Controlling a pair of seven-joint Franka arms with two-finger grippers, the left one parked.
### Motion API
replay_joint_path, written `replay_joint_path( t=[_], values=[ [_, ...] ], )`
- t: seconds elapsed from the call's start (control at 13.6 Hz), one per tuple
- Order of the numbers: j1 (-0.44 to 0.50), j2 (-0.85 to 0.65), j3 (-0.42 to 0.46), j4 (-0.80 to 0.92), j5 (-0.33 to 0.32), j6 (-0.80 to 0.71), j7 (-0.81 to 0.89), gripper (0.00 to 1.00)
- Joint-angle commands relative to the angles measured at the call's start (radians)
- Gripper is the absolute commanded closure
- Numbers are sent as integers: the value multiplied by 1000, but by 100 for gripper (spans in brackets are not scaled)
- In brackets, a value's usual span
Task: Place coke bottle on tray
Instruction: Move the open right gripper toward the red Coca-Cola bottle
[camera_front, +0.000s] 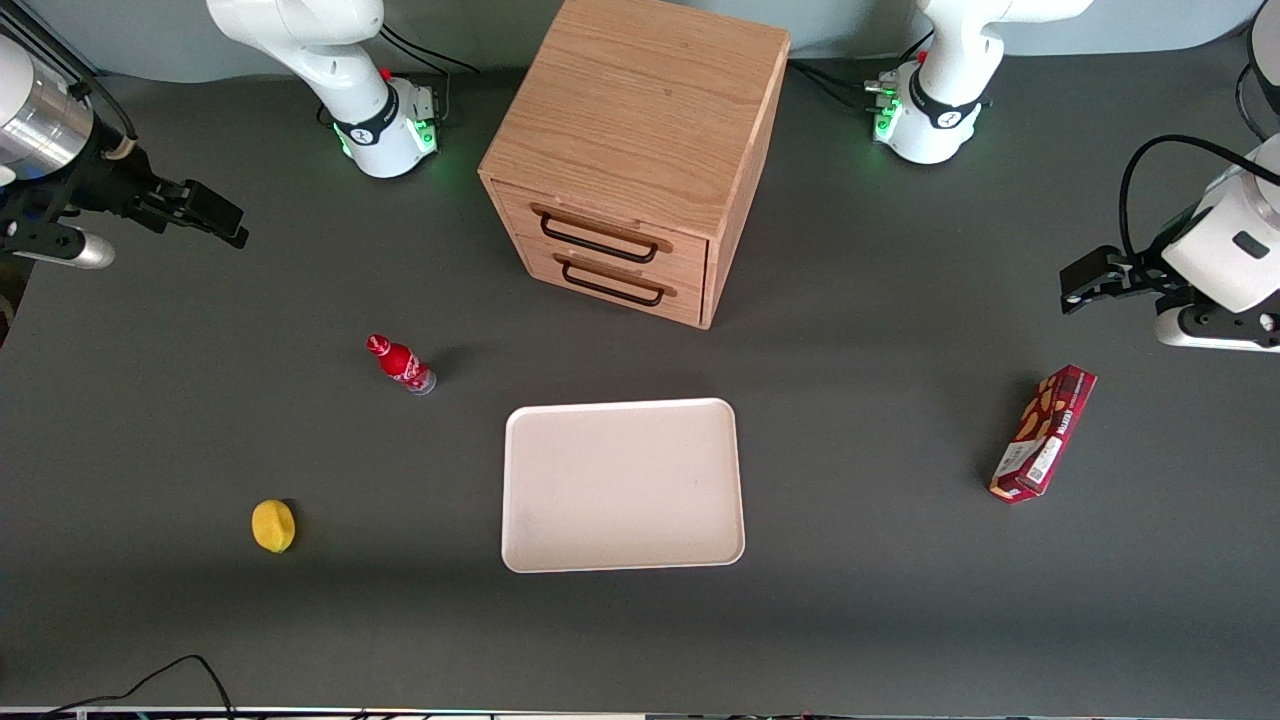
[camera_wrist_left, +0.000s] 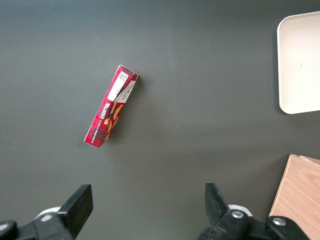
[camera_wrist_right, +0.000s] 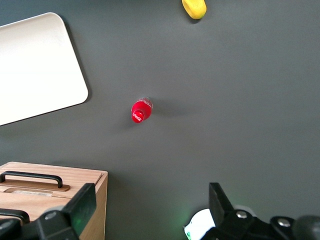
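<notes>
The coke bottle (camera_front: 401, 364), small and red with a white label, stands upright on the dark table beside the tray, toward the working arm's end. From above, the right wrist view shows its red cap (camera_wrist_right: 141, 111). The tray (camera_front: 620, 485) is a pale pinkish-white rectangle and nothing lies on it; it also shows in the right wrist view (camera_wrist_right: 35, 65). My right gripper (camera_front: 225, 218) hangs open and empty above the table, farther from the front camera than the bottle and well apart from it. Its jaws stand wide apart in the right wrist view (camera_wrist_right: 150, 202).
A wooden two-drawer cabinet (camera_front: 640, 130) stands farther from the front camera than the tray. A yellow lemon (camera_front: 273, 525) lies nearer the camera than the bottle. A long red snack box (camera_front: 1043, 432) lies toward the parked arm's end.
</notes>
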Motion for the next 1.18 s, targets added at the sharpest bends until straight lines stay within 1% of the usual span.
replay_joint_path(
  t=[0.0, 0.15, 0.22, 0.29, 0.51, 0.66, 0.74, 0.96, 1.1],
  values=[
    [0, 27, -14, 54, 33, -48, 5, 0],
    [0, 35, -14, 51, 34, -53, -4, 0],
    [3, 44, 0, 30, 34, -51, -11, 0],
    [5, 46, 18, -39, 34, -7, -13, 0],
    [8, 35, 76, -325, 36, 336, 5, 0],
    [8, 46, 79, -505, 34, 581, 5, 0],
    [8, 59, 81, -569, 34, 681, 5, 0],
    [8, 116, 81, -671, 33, 869, 4, 0],
    [9, 147, 83, -696, 30, 927, 27, 0]
  ],
)
